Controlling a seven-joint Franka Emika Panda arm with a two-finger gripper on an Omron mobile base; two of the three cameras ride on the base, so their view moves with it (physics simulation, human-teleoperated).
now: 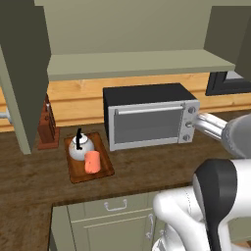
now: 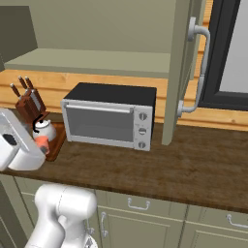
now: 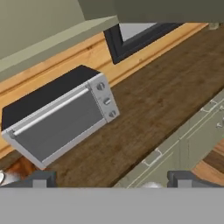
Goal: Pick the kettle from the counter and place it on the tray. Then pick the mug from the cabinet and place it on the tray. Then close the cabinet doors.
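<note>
Left base view: the white kettle [image 1: 80, 146] and the orange-red mug [image 1: 92, 162] stand touching on the reddish-brown tray [image 1: 105, 169], which lies on the dark wood-grain counter [image 1: 147, 169] just left of the grey toaster oven [image 1: 149, 119] and beside the knife block [image 1: 47, 122]. Above, the olive-green cabinet [image 1: 137, 63] stands open (its pale shelf bare), with one door [image 1: 22, 73] swung out at left and the other door [image 2: 181, 72] seen edge-on in the right base view. In the hand view, the jaws [image 3: 111, 179] are spread wide and grip nothing, facing the oven and counter.
</note>
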